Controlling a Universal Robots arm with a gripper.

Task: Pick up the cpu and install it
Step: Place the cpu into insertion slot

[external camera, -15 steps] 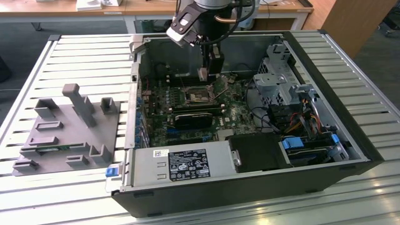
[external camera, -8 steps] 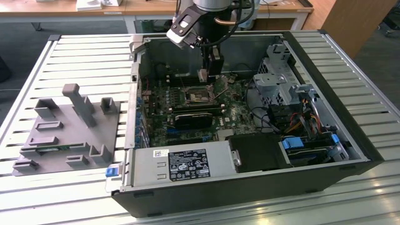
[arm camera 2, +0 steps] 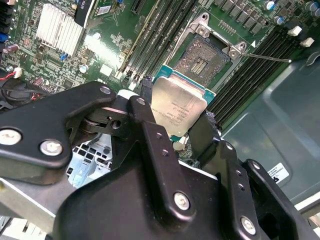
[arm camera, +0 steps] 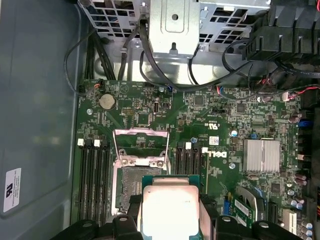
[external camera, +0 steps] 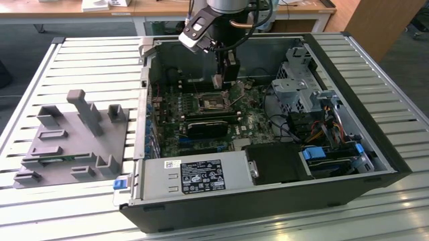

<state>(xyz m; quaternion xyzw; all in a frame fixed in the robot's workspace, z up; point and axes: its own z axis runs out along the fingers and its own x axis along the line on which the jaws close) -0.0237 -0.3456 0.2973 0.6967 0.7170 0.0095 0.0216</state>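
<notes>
**The gripper [arm camera 2: 176, 114] holds the cpu [arm camera 2: 177, 106] short of the motherboard socket [arm camera 2: 205, 54], as I see it from the remote station.**

Nearest the wrist, the fingers [arm camera 2: 150, 122] are clamped on two opposite edges of the cpu, its silver top facing both wrist cameras and its pale rim showing past the pads. The chip is square, so I judge that its corner alignment matters rather than any long axis. Beyond it, the socket is bare, with its metal frame swung open. In the exterior view the socket [external camera: 213, 102] lies at about 6 o'clock from the cpu [external camera: 216, 80], near but apart. Memory slots [arm camera: 92, 180] flank the socket. Farther out are the open computer case [external camera: 282, 198], the slatted desk [external camera: 80, 60], and a grey fixture [external camera: 74, 135] at 9 o'clock from the case.
</notes>
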